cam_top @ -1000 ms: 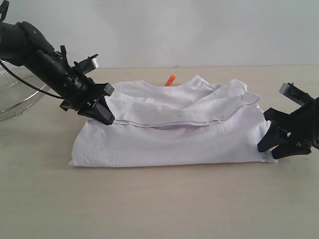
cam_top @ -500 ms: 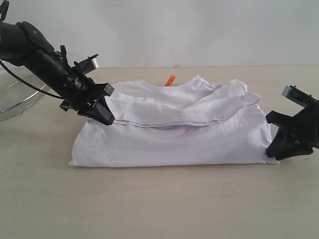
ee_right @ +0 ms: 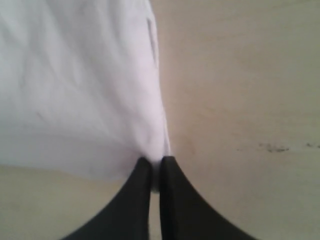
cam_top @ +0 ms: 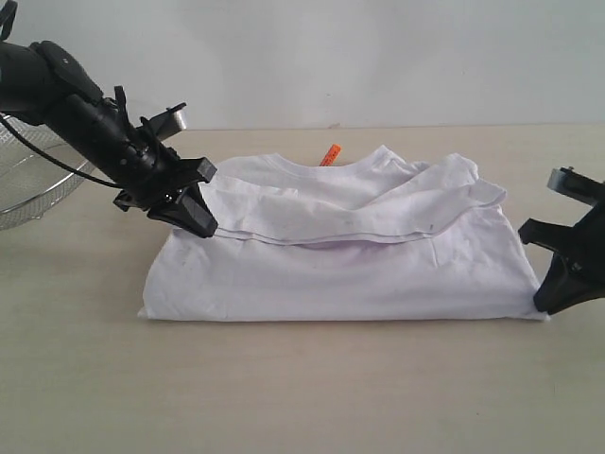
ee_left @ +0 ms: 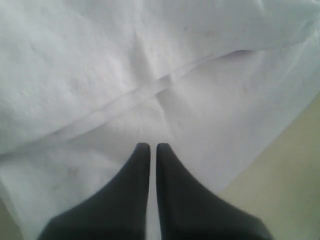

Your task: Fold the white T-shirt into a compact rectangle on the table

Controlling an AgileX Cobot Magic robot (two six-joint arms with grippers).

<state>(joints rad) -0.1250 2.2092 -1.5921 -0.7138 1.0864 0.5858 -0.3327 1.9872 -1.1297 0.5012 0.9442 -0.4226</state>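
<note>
White T-shirt point(cam_top: 340, 274) has its corner pinched between the right fingers point(ee_right: 131, 200).

A plain white wall point(cam_top: 378, 57) behind, wire basket point(cam_top: 21, 203) left.

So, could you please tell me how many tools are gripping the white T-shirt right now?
1. The left tool is shut on nothing, above the white T-shirt at the left end of its folded-over layer; the right tool is shut on its right near corner.
</note>
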